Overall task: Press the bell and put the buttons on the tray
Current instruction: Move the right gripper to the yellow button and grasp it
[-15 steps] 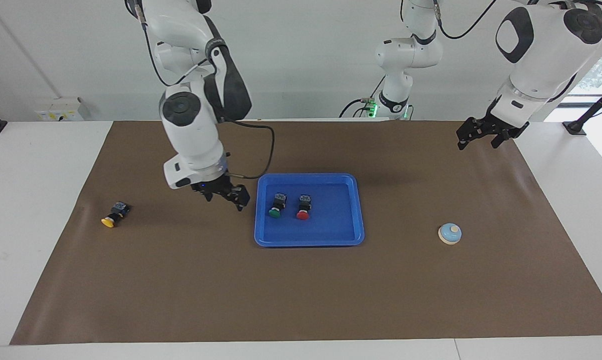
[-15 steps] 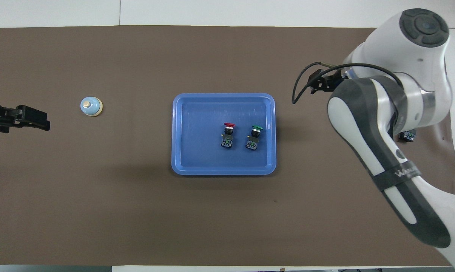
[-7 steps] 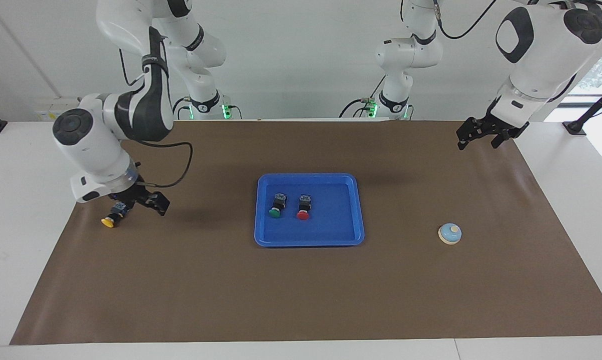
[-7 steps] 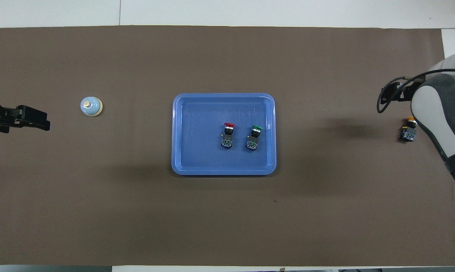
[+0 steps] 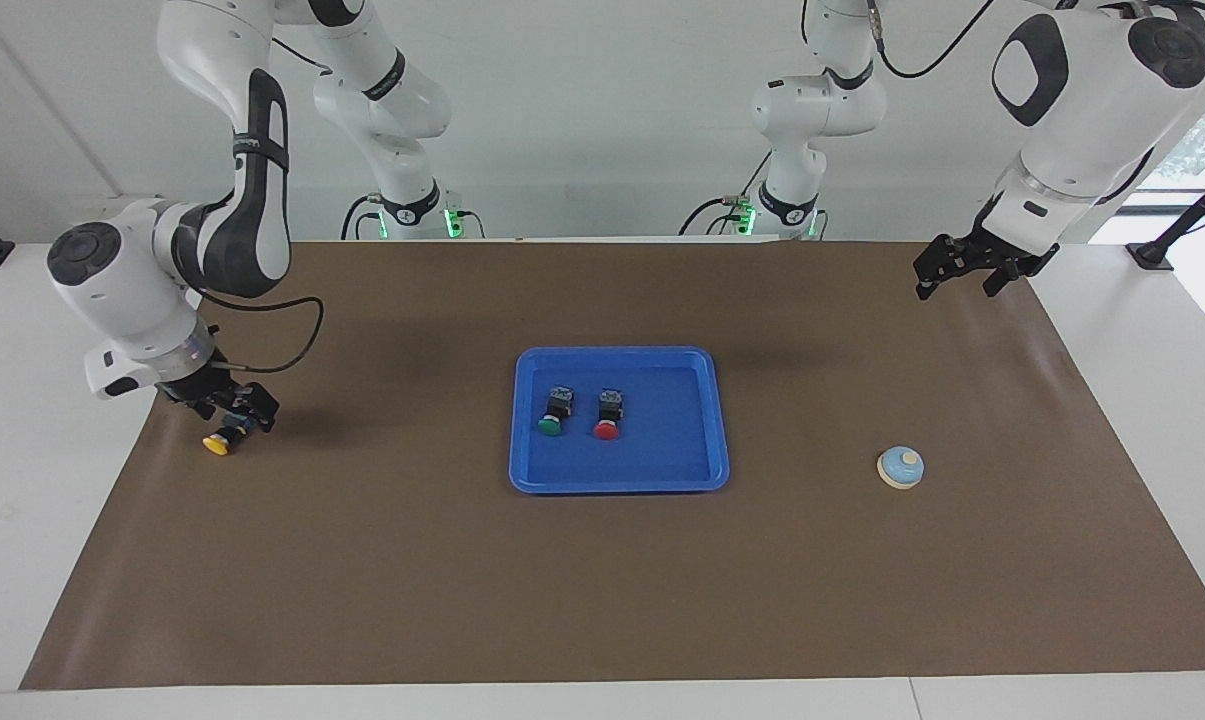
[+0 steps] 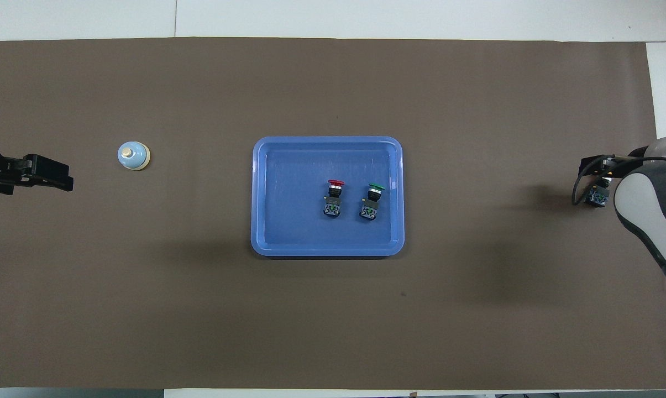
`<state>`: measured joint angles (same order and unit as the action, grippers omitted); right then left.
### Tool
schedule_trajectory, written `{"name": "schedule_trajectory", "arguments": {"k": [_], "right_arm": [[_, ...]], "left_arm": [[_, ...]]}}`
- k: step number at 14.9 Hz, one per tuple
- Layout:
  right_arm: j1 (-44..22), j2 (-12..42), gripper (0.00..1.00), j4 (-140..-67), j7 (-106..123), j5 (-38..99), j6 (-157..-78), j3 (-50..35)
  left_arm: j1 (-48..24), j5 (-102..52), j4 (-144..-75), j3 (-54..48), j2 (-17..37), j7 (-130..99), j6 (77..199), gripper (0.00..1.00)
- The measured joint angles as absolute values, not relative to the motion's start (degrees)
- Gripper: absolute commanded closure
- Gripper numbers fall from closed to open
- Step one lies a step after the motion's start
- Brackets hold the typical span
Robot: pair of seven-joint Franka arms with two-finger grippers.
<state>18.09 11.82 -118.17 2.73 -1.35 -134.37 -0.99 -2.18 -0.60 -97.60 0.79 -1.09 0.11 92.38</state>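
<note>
The blue tray (image 5: 522, 482) lies at the table's middle and holds the green button (image 5: 551, 419) and the red button (image 5: 607, 422) side by side. The yellow button (image 5: 218, 441) lies on the mat at the right arm's end. My right gripper (image 5: 227, 408) is low over its dark body, fingers open. The light-blue bell (image 5: 900, 467) stands at the left arm's end. My left gripper (image 5: 960, 275) is open and empty, raised over the mat's edge, waiting. In the overhead view, the tray (image 6: 327, 252), bell (image 6: 133, 155), left gripper (image 6: 48, 172) and yellow button's body (image 6: 596, 198) show.
A brown mat (image 5: 602, 580) covers the table, with white table surface around it. The bases of my two arms stand along the table's edge.
My right arm has swung from beside the tray to the right arm's end of the table and come down over the yellow button. The left arm, bell and tray have not moved.
</note>
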Motion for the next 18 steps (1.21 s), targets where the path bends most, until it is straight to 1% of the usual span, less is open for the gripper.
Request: {"name": "schedule_trajectory", "arguments": {"k": [2, 5, 12, 13, 16, 17, 18], "right_arm": [[19.29, 11.58, 0.0, -120.17, 3.33, -1.35, -136.95, -0.98], [19.32, 12.05, 0.0, -121.71, 3.33, -1.35, -139.5, -1.18], [20.24, 15.37, 0.0, -122.37, 3.33, -1.35, -142.88, -1.16], [20.53, 15.73, 0.13, -122.38, 3.33, -1.35, -143.08, -1.16], [20.71, 15.91, 0.92, -122.38, 3.33, -1.35, -143.08, -1.18], [20.71, 15.91, 1.0, -122.38, 3.33, -1.33, -143.08, -1.19], [20.71, 15.81, 1.0, -122.32, 3.33, -1.32, -143.08, -1.22]], "left_arm": [[-2.18, -0.6, -97.6, 0.79, -1.09, 0.11, 92.38, 0.0], [-2.18, -0.6, -97.6, 0.79, -1.09, 0.11, 92.38, 0.0], [-2.18, -0.6, -97.6, 0.79, -1.09, 0.11, 92.38, 0.0], [-2.18, -0.6, -97.6, 0.79, -1.09, 0.11, 92.38, 0.0], [-2.18, -0.6, -97.6, 0.79, -1.09, 0.11, 92.38, 0.0], [-2.18, -0.6, -97.6, 0.79, -1.09, 0.11, 92.38, 0.0], [-2.18, -0.6, -97.6, 0.79, -1.09, 0.11, 92.38, 0.0]]}}
